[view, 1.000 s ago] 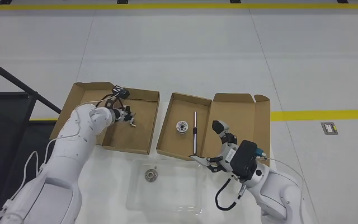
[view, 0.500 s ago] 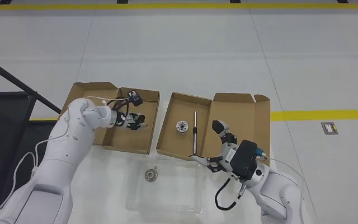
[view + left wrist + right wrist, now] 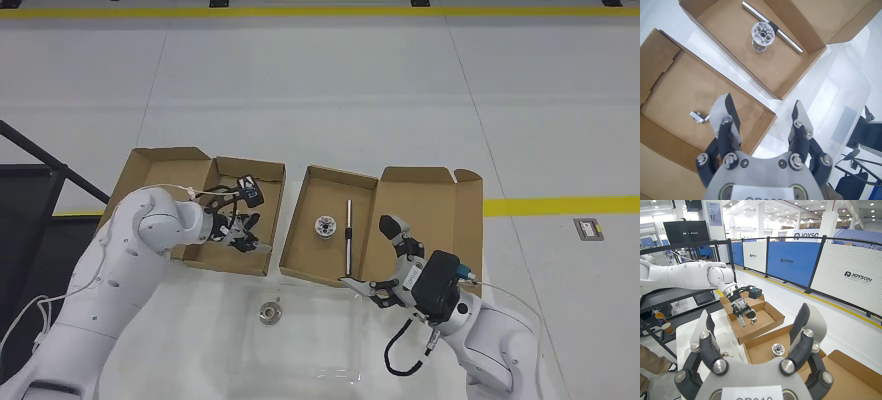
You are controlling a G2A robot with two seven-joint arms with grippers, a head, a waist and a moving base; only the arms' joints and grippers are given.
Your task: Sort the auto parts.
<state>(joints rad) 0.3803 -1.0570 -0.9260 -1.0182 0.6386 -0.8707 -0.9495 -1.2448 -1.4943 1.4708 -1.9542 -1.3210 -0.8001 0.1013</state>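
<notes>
Two open cardboard boxes sit side by side. The left box (image 3: 258, 190) holds a small metal bracket (image 3: 696, 117), also visible as the bracket (image 3: 753, 320). My left gripper (image 3: 250, 243) hangs open over that box's near right corner, with the bracket just beside one fingertip (image 3: 729, 106). The right box (image 3: 318, 195) holds a round metal hub (image 3: 325, 226) and a chrome rod (image 3: 348, 238). My right gripper (image 3: 372, 256) is open and empty at that box's near right side. Another round part (image 3: 268, 313) lies in a clear plastic tray.
A clear plastic tray (image 3: 300, 355) lies on the table in front of the boxes, the loose round part at its left corner. The right box's flap (image 3: 430, 210) spreads out beside my right gripper. A paper cup (image 3: 668, 327) stands on a side shelf.
My left gripper has moved from the middle of the left box toward its near right corner. The right arm has kept still.
</notes>
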